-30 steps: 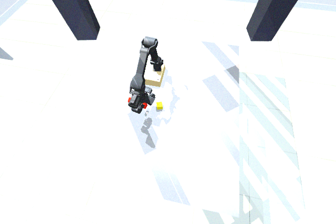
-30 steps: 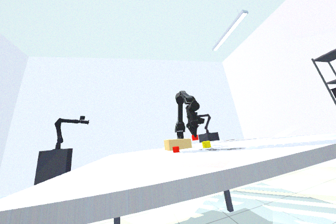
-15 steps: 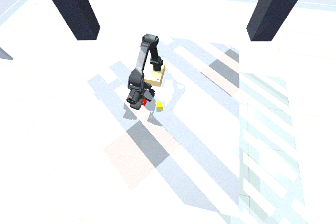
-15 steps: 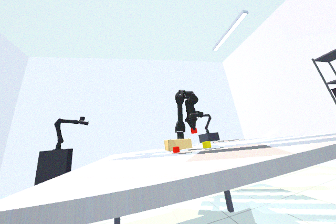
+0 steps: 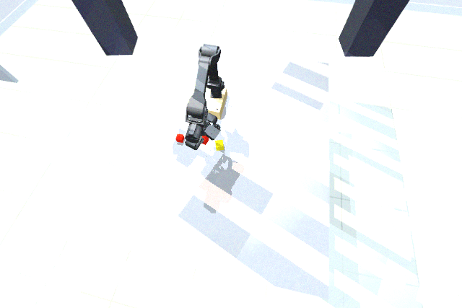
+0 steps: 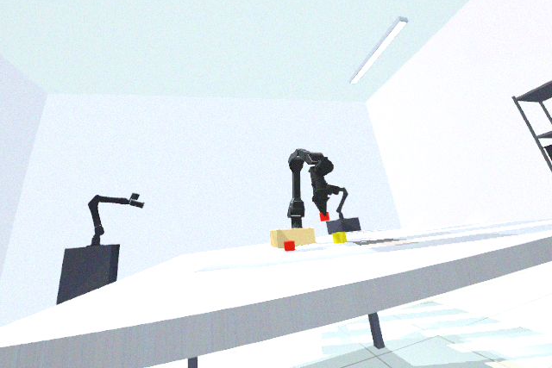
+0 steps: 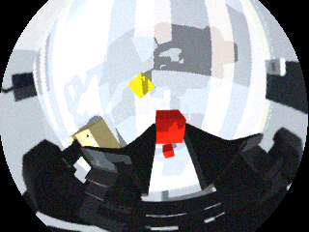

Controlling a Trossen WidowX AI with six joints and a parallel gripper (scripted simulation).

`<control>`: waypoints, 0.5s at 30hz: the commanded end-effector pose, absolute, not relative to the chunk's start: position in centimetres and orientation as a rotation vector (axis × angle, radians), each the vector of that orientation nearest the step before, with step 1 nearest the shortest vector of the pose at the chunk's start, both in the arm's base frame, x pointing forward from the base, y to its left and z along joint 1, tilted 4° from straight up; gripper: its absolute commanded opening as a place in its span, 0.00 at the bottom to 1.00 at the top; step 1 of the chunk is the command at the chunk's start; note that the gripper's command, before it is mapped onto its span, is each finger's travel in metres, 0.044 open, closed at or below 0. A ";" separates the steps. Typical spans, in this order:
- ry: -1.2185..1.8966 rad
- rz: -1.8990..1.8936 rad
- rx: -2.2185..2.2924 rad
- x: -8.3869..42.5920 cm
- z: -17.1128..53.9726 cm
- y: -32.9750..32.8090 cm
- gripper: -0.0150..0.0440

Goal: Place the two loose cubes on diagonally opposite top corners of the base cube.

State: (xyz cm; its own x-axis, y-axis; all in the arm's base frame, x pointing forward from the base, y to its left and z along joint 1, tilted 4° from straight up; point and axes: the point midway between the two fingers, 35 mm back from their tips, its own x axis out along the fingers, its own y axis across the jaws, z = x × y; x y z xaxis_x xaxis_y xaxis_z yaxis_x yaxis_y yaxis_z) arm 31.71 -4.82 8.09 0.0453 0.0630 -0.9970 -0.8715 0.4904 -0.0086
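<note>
So the tool (image 6: 323, 214) is clamped on one red cube (image 6: 324, 216), lifted off the worktop (image 6: 249, 283), near the yellow cube (image 6: 339, 237).

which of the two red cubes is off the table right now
The red cube clamped in the gripper, hanging above the table beside the yellow cube. The other red cube sits on the table.

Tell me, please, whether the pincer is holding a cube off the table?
Yes: the pincer is shut on a red cube, which hangs above the table.

Arm (image 6: 295, 185) folded, fingers (image 6: 319, 208) down, clamping red cube (image 6: 323, 216).
</note>
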 end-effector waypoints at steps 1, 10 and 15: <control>1.353 0.809 -0.758 31.2 7.6 -3.7 0.43; 1.381 0.739 -0.680 30.1 6.6 -1.2 0.43; 1.397 0.700 -0.636 29.3 6.0 0.1 0.43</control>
